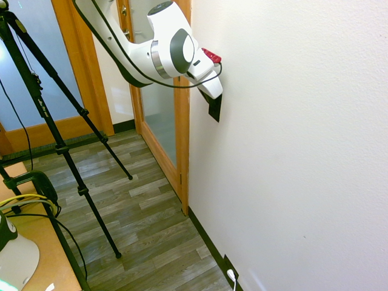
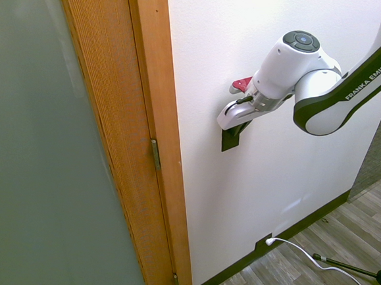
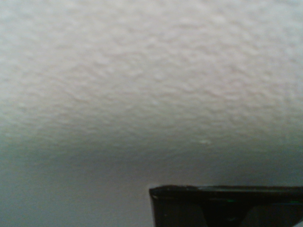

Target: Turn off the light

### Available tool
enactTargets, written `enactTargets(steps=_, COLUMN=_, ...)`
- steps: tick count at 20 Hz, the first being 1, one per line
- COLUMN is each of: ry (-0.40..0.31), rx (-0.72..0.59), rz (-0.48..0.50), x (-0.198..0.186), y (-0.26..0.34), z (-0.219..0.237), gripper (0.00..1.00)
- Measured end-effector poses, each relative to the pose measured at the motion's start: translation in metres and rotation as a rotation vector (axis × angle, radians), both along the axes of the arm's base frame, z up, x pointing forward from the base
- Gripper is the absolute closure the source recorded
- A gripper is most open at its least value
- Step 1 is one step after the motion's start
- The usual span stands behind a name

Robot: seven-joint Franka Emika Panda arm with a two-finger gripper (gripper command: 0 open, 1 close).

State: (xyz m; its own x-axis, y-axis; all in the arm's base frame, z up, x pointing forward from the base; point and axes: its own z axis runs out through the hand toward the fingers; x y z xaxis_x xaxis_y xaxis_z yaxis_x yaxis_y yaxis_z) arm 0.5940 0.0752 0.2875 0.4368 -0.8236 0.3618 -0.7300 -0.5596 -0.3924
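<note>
The light itself is out of view. Its switch (image 1: 214,107) is a small black upright plate on the white wall, beside the wooden door frame. My gripper (image 1: 211,92) is pressed up against the wall right at the plate, covering its upper part. From the other side, the switch (image 2: 231,138) shows below and behind the gripper (image 2: 237,121), whose white hand leans onto it from the right. The gripper is shut, with nothing seen held. In the wrist view, the black switch plate (image 3: 226,206) fills a corner against the textured wall, very close.
A wooden door frame (image 2: 157,119) with frosted glass stands just beside the switch. Low on the wall, a dark outlet plate with a white plug (image 2: 267,242) sits at the baseboard. A wood-plank floor (image 1: 139,212) lies below, and a tan desk corner (image 1: 42,254) is near.
</note>
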Motion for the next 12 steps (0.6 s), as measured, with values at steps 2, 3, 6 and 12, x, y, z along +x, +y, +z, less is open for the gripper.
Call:
enactTargets(steps=2, ry=0.010, rx=0.001, rz=0.000, x=0.001, y=0.000, z=-0.006, gripper=1.00)
enactTargets(steps=3, ry=0.007, rx=0.003, rz=0.001, x=0.003, y=-0.001, z=-0.009, gripper=0.00)
enactTargets(steps=6, ry=-0.005, rx=0.009, rz=0.012, x=0.002, y=-0.001, z=-0.011, gripper=0.00)
enactTargets(steps=12, ry=-0.006, rx=-0.012, rz=0.049, x=-0.001, y=0.000, z=-0.013, gripper=0.00)
